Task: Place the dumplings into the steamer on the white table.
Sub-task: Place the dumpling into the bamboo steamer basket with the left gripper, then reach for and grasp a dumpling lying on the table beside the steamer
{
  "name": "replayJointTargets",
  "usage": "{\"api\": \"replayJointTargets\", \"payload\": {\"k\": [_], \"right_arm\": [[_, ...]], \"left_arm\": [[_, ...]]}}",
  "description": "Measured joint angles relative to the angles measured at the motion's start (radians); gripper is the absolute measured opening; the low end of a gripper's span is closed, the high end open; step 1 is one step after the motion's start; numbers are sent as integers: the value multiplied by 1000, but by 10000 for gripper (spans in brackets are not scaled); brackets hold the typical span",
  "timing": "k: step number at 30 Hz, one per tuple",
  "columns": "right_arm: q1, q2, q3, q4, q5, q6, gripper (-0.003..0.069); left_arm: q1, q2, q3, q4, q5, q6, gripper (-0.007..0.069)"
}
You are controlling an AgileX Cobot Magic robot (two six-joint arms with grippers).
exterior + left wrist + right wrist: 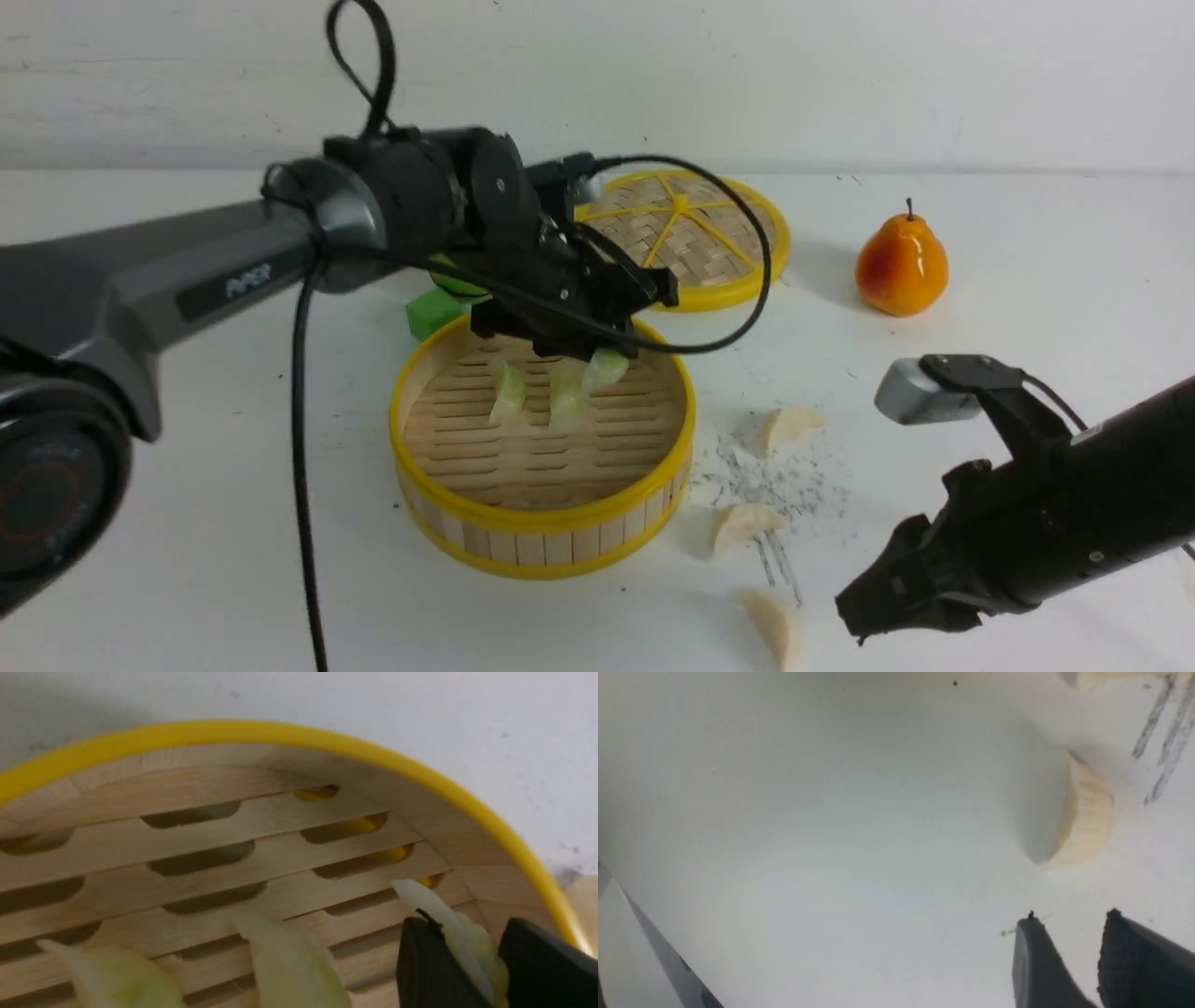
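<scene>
Two pale green dumplings (508, 393) (568, 398) lie on the slatted floor of the steamer (541, 515), which sits on the white table (355, 569) with a green cube (433, 314) just beyond its rim. To their right, the left gripper (586, 349) grips a third green dumpling (606, 369) between its fingers, over the basket. The woven lid (719, 245) lies behind. Farther right, three cream-white dumplings (792, 428) (745, 526) (773, 629) rest on the tabletop, then the right gripper (882, 611), its fingers parted and empty, and a pear (902, 265) well beyond it.
</scene>
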Motion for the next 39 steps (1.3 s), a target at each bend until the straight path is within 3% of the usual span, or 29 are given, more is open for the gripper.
{"api": "replayJointTargets", "payload": {"k": [11,16,22,26,30,34,39], "right_arm": [[0,2,-1,4,16,-2,216],[0,2,-1,4,30,-2,221],[0,2,-1,3,35,-2,227],[0,2,-1,0,62,-2,232],[0,2,-1,-18,82,-2,239],[0,2,-1,-47,87,-2,240],[0,2,-1,-96,66,18,240]], "left_arm": [[-9,50,0,-13,-51,-75,209],[-9,49,0,-20,-50,-82,337],[-10,-38,2,26,-30,-82,367],[-11,-159,2,148,1,-82,311],[-11,-381,2,310,87,-82,171],[-11,-590,6,389,189,-82,52],[-11,-906,157,495,211,-87,-14]]}}
